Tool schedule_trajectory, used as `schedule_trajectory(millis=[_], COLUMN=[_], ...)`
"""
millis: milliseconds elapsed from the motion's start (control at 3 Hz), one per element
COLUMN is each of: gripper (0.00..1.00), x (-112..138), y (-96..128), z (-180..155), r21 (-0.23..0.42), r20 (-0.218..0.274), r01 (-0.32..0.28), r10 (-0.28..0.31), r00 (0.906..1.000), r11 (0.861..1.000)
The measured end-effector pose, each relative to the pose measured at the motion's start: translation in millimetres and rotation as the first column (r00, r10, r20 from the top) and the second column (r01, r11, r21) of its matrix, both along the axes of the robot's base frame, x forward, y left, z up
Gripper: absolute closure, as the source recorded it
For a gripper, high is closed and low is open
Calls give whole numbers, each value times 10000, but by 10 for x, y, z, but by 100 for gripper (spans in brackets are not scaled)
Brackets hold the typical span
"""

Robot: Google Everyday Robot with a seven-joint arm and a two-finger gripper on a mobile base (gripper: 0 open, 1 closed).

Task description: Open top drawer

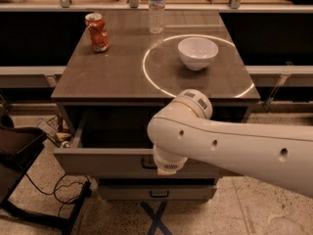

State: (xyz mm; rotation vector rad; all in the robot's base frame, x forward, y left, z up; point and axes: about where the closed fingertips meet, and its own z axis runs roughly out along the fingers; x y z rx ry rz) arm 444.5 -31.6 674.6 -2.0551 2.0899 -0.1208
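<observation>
The top drawer is a wide grey metal front under the dark table top, and it stands pulled out towards me with its deep dark box open behind it. Part of its small dark bar handle shows at the centre. My white arm reaches in from the right. My gripper is at the arm's end, right at the drawer's handle, and mostly hidden behind the wrist. A narrower grey drawer with a like handle sits shut below.
On the table top stand a red can, a clear water bottle and a white bowl inside a bright ring of light. A dark stand and cables are on the floor at the left.
</observation>
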Motion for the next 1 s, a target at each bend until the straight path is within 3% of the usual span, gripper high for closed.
schedule_trajectory(millis=[667,1000], gripper=[100,100], x=[88,255], y=[-205,-587], z=[179,520], r21=[85,241], r20=[-129,-378], r01=[-123,-335], r10=[124,344], r00=[9998,9987], r11=[9999,9991])
